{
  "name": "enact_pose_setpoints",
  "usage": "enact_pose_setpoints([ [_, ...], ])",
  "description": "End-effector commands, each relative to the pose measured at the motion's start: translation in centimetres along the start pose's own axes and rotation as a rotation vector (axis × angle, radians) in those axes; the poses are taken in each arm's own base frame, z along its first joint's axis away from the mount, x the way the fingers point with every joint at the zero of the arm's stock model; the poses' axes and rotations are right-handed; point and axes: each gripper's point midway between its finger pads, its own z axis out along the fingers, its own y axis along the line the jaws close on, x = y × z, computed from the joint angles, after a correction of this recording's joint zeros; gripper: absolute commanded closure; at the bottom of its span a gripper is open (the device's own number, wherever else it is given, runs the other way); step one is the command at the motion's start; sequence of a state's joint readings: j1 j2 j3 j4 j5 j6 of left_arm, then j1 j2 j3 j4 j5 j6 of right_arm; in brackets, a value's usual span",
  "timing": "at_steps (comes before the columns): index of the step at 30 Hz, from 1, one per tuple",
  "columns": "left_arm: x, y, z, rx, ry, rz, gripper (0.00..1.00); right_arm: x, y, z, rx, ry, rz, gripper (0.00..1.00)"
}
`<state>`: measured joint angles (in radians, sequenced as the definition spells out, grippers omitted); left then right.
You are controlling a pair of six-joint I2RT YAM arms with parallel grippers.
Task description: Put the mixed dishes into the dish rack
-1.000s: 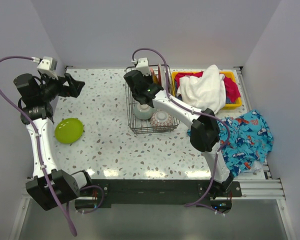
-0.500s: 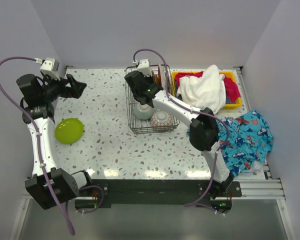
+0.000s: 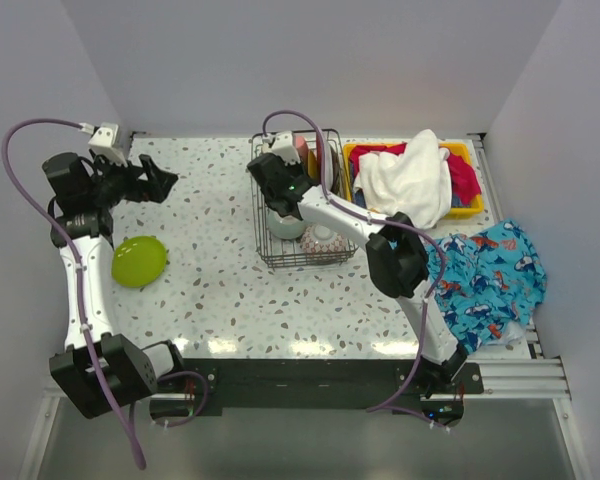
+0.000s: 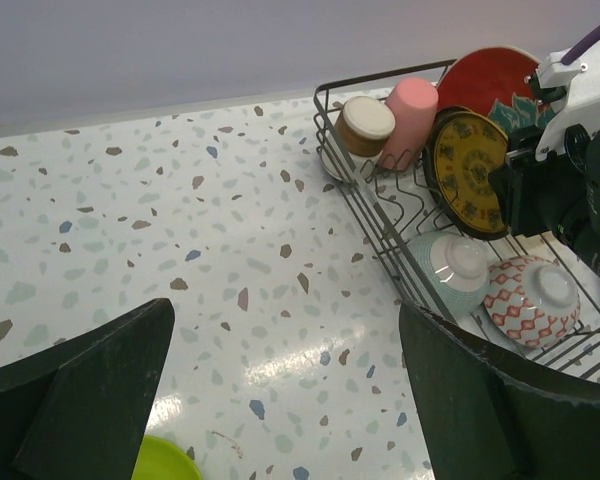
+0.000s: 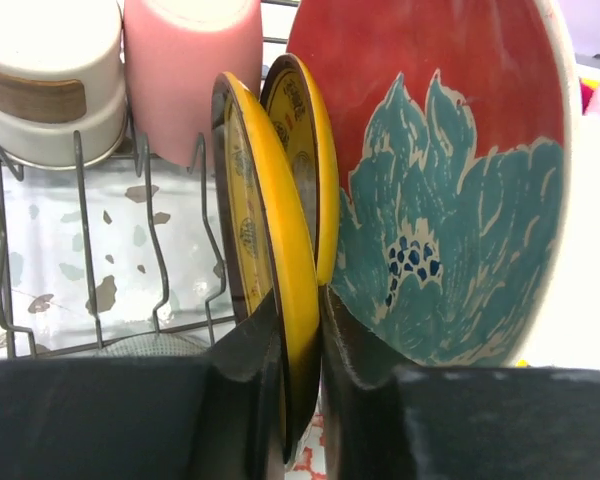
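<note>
1. The right hand (image 5: pixel 298 300) is reaching into the dish rack (image 3: pixel 258 215) at the far middle of the table (image 3: pixel 210 270). It is gripping the rim of the nearer amber plate (image 5: pixel 280 230), with one finger (image 5: pixel 245 370) pressing each face.
2. That plate is standing on edge in the rack. A second amber plate (image 5: pixel 307 150) is standing right behind it, and they are touching low down.
3. The red plate (image 5: pixel 440 180) with the teal flower is leaning upright on the right of the amber pair.
4. The pink cup (image 4: pixel 410 120) and a cream cup (image 4: pixel 365 125) are sitting side by side in the far left corner of the rack.
5. A pale green bowl (image 4: pixel 445 270) and a patterned bowl (image 4: pixel 530 300) are lying upside down in the near part of the rack, next to each other.
6. The left hand (image 4: pixel 285 308) is hovering above the far left of the table with its fingers spread wide, holding nothing.
7. The lime-green plate (image 3: pixel 138 261) is lying on the table at the left, well apart from the rack.
8. A yellow bin (image 3: pixel 465 150) holding a white cloth (image 3: pixel 410 175) is sitting just right of the rack, and a blue cloth (image 3: pixel 490 275) is lying nearer on the right.
</note>
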<state>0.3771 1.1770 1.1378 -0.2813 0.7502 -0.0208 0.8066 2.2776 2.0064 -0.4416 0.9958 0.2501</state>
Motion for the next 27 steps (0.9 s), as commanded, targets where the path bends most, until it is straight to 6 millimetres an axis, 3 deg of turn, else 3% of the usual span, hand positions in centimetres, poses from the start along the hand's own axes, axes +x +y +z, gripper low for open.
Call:
enact_pose_setpoints([
  [1,1.0,0.0,0.2,0.005,0.019,0.010,0.00,-1.1,-1.4,0.0,0.017,-0.016,0.028,0.70],
  [4,2.3,0.6,0.5,-0.003,0.044,0.033,0.00,-2.2,-1.9,-0.6,0.003,-0.031,0.036,0.60],
  [9,5.3,1.8,0.5,-0.034,0.124,0.074,0.00,-4.7,-2.9,-2.5,-0.060,-0.047,0.083,0.54],
  [12,8.0,4.2,0.1,-0.129,0.222,0.128,0.00,-6.5,-3.5,-4.3,-0.131,-0.044,0.148,0.51],
  [13,9.2,5.9,-0.3,-0.215,0.273,0.128,0.00,-6.9,-3.5,-4.8,-0.157,-0.042,0.161,0.49],
  [16,11.9,8.7,-1.5,-0.318,0.423,0.180,0.00,-8.1,-4.0,-6.7,-0.243,-0.036,0.199,0.48],
  [19,13.9,10.6,-3.0,-0.373,0.552,0.170,0.00,-8.0,-4.1,-8.1,-0.325,-0.017,0.200,0.46],
  [22,15.5,11.5,-4.5,-0.386,0.669,0.162,0.00,-7.1,-2.6,-9.6,-0.477,0.010,0.168,0.37],
  [24,16.9,11.5,-5.5,-0.393,0.739,0.151,0.00,-6.0,-1.7,-10.4,-0.561,0.030,0.129,0.27],
  [27,19.1,11.2,-6.7,-0.378,0.822,0.142,0.04,-4.8,0.1,-12.5,-0.738,0.074,0.103,0.27],
])
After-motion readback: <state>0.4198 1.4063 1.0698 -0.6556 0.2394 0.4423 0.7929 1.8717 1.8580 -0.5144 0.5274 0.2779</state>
